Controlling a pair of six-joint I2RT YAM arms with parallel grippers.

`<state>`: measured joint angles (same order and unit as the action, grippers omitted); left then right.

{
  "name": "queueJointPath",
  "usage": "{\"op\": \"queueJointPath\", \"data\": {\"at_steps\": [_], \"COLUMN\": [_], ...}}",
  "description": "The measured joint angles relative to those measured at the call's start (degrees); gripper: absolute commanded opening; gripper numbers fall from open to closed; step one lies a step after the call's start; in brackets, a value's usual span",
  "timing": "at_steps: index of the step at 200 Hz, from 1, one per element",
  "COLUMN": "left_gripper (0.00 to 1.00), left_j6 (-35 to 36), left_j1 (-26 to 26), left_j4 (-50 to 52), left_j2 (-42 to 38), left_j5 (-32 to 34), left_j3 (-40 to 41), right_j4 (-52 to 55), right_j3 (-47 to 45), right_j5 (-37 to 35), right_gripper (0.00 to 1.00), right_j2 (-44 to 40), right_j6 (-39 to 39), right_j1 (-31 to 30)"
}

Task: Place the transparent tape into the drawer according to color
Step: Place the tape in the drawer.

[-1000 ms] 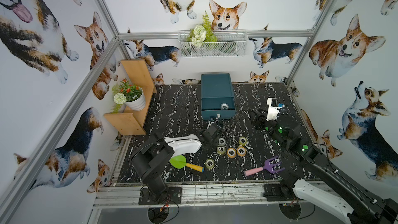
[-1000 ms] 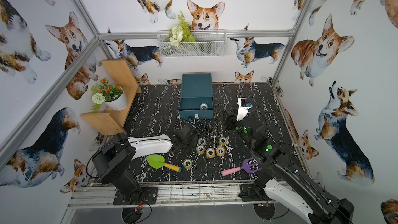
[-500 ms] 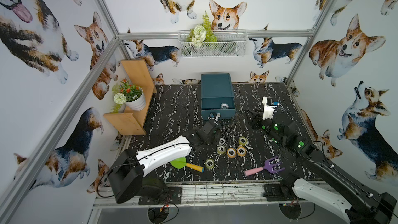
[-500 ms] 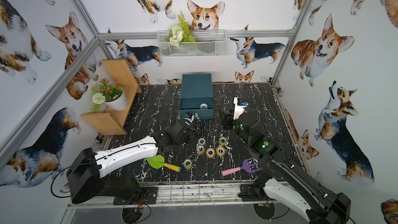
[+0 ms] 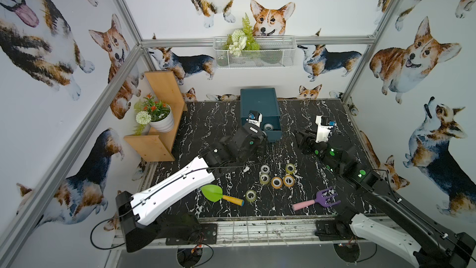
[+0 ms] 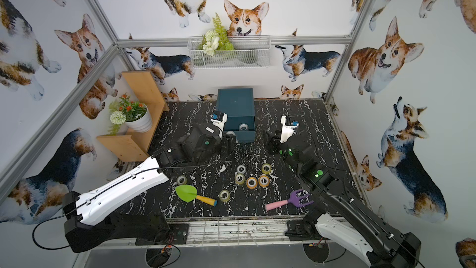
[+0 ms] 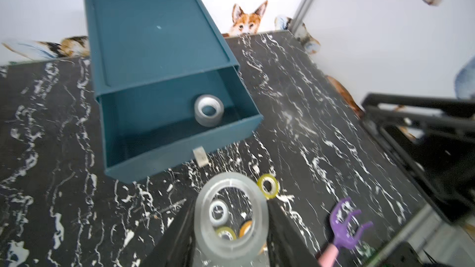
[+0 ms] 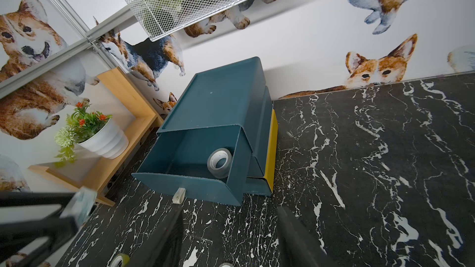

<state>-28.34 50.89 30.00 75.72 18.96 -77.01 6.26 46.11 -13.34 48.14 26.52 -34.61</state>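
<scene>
Forward to the drawer front the left pincer [image 7: 230, 201] has reached, its jaws narrowed onto a clear-whitish see-through tape roll [image 7: 231, 179].

Just ahead of that pincer, not touching the roll, stands the pulled-out teal plastic drawer [image 7: 180, 155]; a second clear roll [image 7: 205, 122] lies inside, toward the right pincer's side. Behind the left pincer, loose yellow-green, orange and clear rolls [image 5: 272, 182] dot the black marble-patterned table [image 5: 206, 125], with a green toy shovel [image 5: 211, 192] and purple toy fork [image 5: 327, 198] farther back. Off to its right, the right pincer [image 8: 228, 237] hangs wide, holding nothing.
</scene>
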Motion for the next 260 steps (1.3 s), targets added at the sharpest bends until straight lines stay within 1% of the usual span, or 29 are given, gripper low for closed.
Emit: {"op": "queueJointPath", "data": {"at_steps": [30,51,69,101,131,146,166,192,216,260], "left_gripper": [0.4,0.38,0.38,0.39,0.37,0.39,0.49,0.56,0.61,0.65], "left_j6": [1.6,2.3,2.7,2.9,2.9,3.1,3.2,3.7,4.0,4.2], "left_j1": [-7.0,-10.1,-11.5,-11.8,-11.8,-11.8,-11.8,-11.8,-11.9,-11.9], "left_j4": [-2.5,-4.3,-4.4,-3.1,-0.5,0.8,1.2,1.6,1.6,1.5], "left_j2": [6.7,11.4,13.4,15.3,17.7,19.3,20.7,21.0,21.3,20.0], "left_j5": [-1.0,-3.0,-3.7,-4.6,-4.9,-4.9,-4.8,-4.3,-4.2,-4.2], "left_j3": [-2.9,-6.1,-7.2,-8.0,-9.1,-9.7,-9.9,-10.4,-11.0,-11.7], "right_j4": [0.3,0.9,1.3,1.7,1.7,1.7,1.7,1.7,1.7,1.7], "right_j3": [0.1,0.5,0.8,0.9,1.2,1.2,1.2,1.2,1.2,1.2], "right_j5": [0.0,-0.2,-0.2,-0.4,-0.3,-0.3,-0.2,-0.2,-0.2,0.1], "right_gripper": [0.62,0.62,0.62,0.62,0.62,0.62,0.62,0.62,0.62,0.62], "right_j2": [-0.3,-0.5,-0.6,-0.6,0.0,0.2,0.2,0.2,0.2,0.5], "right_j6": [0.0,0.0,0.0,0.0,0.0,0.0,0.1,0.2,0.2,0.2], "right_j1": [0.0,0.0,0.0,0.0,0.0,0.0,0.0,0.0,0.0,0.0]}}
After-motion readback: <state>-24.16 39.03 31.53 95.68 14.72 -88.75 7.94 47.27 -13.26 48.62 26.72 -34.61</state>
